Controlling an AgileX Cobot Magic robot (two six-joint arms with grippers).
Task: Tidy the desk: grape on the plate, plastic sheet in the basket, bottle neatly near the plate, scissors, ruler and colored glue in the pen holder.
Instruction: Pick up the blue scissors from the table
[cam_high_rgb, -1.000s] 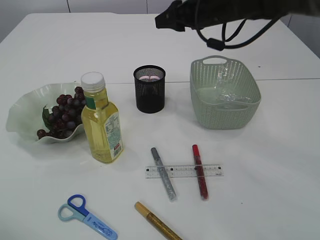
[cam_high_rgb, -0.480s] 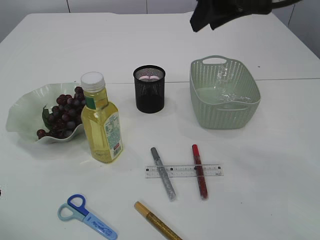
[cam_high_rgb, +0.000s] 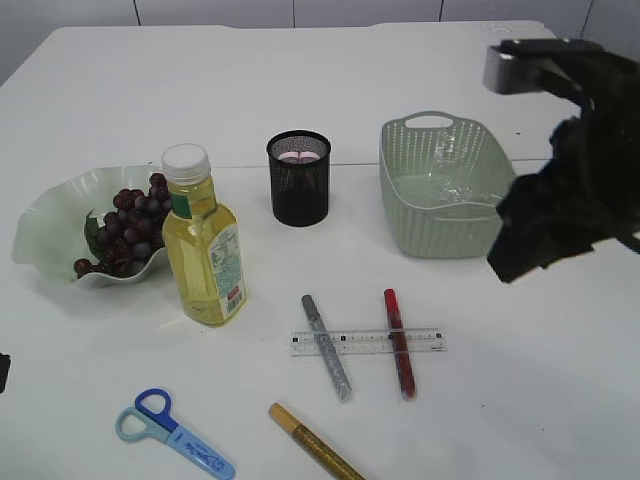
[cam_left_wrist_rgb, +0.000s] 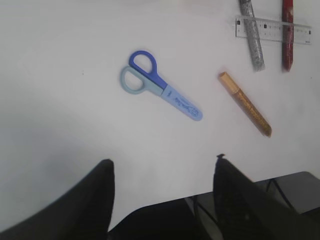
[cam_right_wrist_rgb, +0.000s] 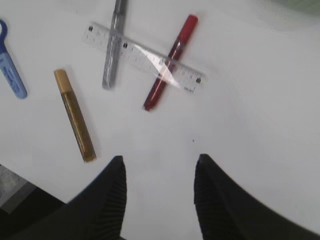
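Grapes (cam_high_rgb: 128, 222) lie on the pale green plate (cam_high_rgb: 40, 225) at the left. The oil bottle (cam_high_rgb: 205, 250) stands upright next to the plate. The black mesh pen holder (cam_high_rgb: 298, 178) stands at mid table. The plastic sheet (cam_high_rgb: 455, 185) lies in the green basket (cam_high_rgb: 400, 190). A clear ruler (cam_high_rgb: 368, 343) lies on top of a silver glue stick (cam_high_rgb: 327, 347) and a red one (cam_high_rgb: 400, 343). A gold glue stick (cam_high_rgb: 315, 445) and blue scissors (cam_high_rgb: 175, 430) lie near the front edge. My right gripper (cam_right_wrist_rgb: 159, 162) is open and empty above the table, beside the basket. My left gripper (cam_left_wrist_rgb: 162, 162) is open and empty near the scissors (cam_left_wrist_rgb: 160, 91).
The right arm (cam_high_rgb: 565, 190) hangs over the table's right side, just right of the basket. The table's front edge shows in both wrist views. The gold glue stick (cam_right_wrist_rgb: 75, 115) lies well away from the right gripper.
The right arm has swung from the back centre to the right and forward, coming down beside the basket. The objects have not moved.
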